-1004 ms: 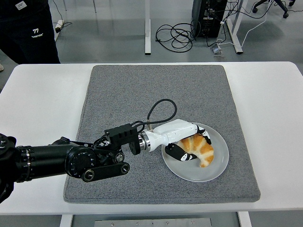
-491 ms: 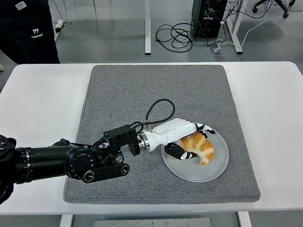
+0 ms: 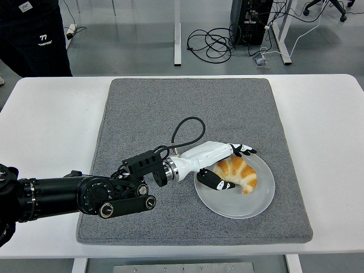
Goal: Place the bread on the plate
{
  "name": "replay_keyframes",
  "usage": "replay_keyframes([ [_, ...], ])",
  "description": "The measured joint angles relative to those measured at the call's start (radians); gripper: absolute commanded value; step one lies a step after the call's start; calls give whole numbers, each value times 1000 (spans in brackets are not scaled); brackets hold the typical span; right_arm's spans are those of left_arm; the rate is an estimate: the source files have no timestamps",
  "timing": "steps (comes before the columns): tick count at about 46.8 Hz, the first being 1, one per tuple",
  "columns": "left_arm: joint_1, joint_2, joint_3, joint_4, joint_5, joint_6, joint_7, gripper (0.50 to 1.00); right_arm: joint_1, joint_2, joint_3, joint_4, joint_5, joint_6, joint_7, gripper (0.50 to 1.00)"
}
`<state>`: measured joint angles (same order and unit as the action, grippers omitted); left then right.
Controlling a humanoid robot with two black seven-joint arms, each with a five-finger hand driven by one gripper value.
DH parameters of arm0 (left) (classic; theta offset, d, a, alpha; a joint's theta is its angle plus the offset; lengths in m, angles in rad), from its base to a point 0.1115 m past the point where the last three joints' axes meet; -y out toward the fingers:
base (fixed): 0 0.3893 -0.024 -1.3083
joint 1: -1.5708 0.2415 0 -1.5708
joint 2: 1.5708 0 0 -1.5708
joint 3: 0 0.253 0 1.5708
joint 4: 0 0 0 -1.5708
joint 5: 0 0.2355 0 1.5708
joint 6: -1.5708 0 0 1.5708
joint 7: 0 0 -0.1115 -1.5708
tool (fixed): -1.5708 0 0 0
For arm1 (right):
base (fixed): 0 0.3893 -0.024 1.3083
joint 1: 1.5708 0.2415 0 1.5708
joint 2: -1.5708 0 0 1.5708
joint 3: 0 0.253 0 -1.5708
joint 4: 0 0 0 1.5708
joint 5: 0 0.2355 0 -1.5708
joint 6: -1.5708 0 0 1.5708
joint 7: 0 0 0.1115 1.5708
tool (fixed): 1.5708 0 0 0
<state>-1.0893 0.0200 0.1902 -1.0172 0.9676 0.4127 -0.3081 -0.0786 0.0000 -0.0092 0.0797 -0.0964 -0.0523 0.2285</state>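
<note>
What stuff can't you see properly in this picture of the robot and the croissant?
- Head view: the near-left part of the croissant on the plate is covered by the left hand.
- The left arm's shoulder end is cut off by the left edge.
- The right arm is outside the picture.
- The person at top left is cut off by the top edge.

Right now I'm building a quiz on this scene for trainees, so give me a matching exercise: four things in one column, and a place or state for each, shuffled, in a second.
Things:
1. croissant
2. plate
3. left hand
4. grey mat

Places or states:
A. spread over the white table
B. lying on the plate
C. fingers opened around the bread
D. on the mat, toward its near right corner

Pairs: 1-B, 2-D, 3-C, 4-A
</note>
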Motion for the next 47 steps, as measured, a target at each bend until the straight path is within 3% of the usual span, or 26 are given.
replay_keyframes([
  [29,21,24,-38,-13,-46,-1,1,872,2,0,1,0,1,0,0,1000],
  [47,21,53,-92,-94,-210,-12,8,931,6,0,1,1,1,0,0,1000],
])
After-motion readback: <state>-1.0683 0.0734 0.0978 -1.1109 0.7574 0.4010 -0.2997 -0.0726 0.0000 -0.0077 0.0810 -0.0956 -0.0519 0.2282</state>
